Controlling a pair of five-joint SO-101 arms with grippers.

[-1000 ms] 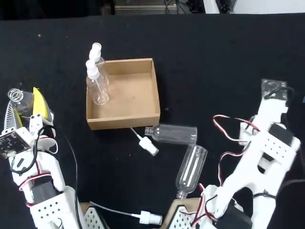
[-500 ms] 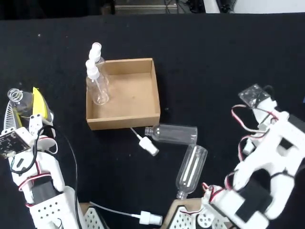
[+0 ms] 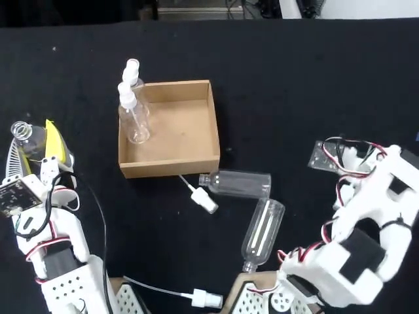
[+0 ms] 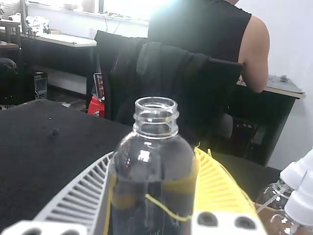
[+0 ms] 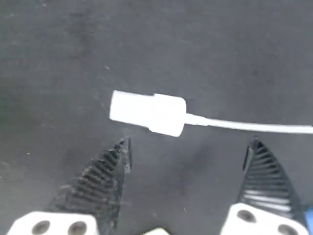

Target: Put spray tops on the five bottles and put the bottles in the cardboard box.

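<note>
Change: right arm has turned its claw and lowered it slightly since a second ago; the claw stayed at the far right of the black tabletop (image 3: 294, 78). Left arm, box and bottles lie as before.
Left claw (image 3: 30, 139): clamped on an uncapped clear plastic bottle (image 4: 155, 147), with a white ribbed finger on one side and a yellow finger on the other. It is held at the tabletop's left edge, mouth up, long axis vertical.
Right claw (image 5: 190, 143): black ribbed fingers spread apart. A white spray top with thin tube (image 5: 147, 113) lies on the tabletop just beyond the tips, untouched, its tube crosswise to the fingers.
Box: open brown cardboard box (image 3: 171, 165), centre-left. Two capped clear bottles (image 3: 134, 124) stand upright at its left wall, one behind the other.
Lying bottle one (image 3: 239, 184): just in front of the box's front right corner. Its long axis runs left–right, neck pointing left toward a small white spray top (image 3: 206, 201).
Lying bottle two (image 3: 263, 230): long axis diagonal, neck toward the front edge, base just beside bottle one.
Front-edge spray top (image 3: 208, 300): its tube trails left along the front edge.
Room: black cloth runs between the box's right wall and the right arm, which stands well apart from the box.
</note>
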